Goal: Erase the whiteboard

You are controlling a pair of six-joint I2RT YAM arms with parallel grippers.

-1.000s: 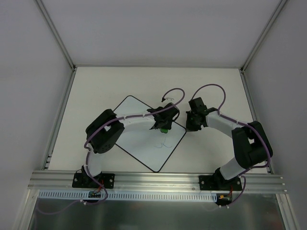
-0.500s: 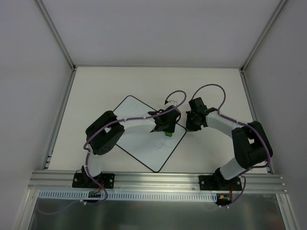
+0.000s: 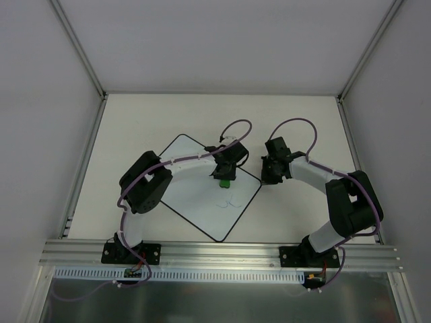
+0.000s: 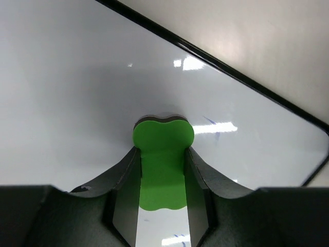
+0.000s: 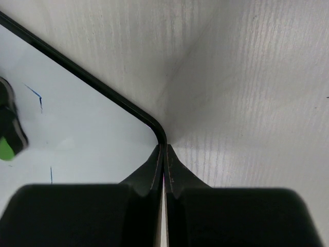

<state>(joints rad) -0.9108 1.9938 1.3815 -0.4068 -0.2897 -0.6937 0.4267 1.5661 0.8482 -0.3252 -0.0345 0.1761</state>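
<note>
The left gripper (image 4: pixel 162 154) pinches the green eraser (image 4: pixel 163 135) across its narrow waist, one finger on each side, so the wider lobe pokes out ahead and its flat face can be laid on the whiteboard (image 3: pixel 192 198); that grip looks chosen to stop the eraser twisting when it is dragged sideways; from the wrist view the eraser seems to sit on or just above the white surface, though contact cannot be told for sure. The board lies flat on the table (image 3: pixel 296 121), turned like a diamond, with the left arm stretched over its upper half and the eraser near its right-hand edge; a few thin scribbles (image 3: pixel 230 200) remain just nearer the arm bases than the eraser, apart from it, and short blue strokes show beside the eraser toward the right corner, so by my reading the wiping is not finished and the marks lie a short stroke away from the held eraser. Further right, the right gripper (image 5: pixel 163 150) has its fingers pressed together with nothing between them; their tips rest at the board's rounded right corner, touching or just beside the black edge; this is likely a brace, so that the board does not slide across the table under the push of the wiping.
</note>
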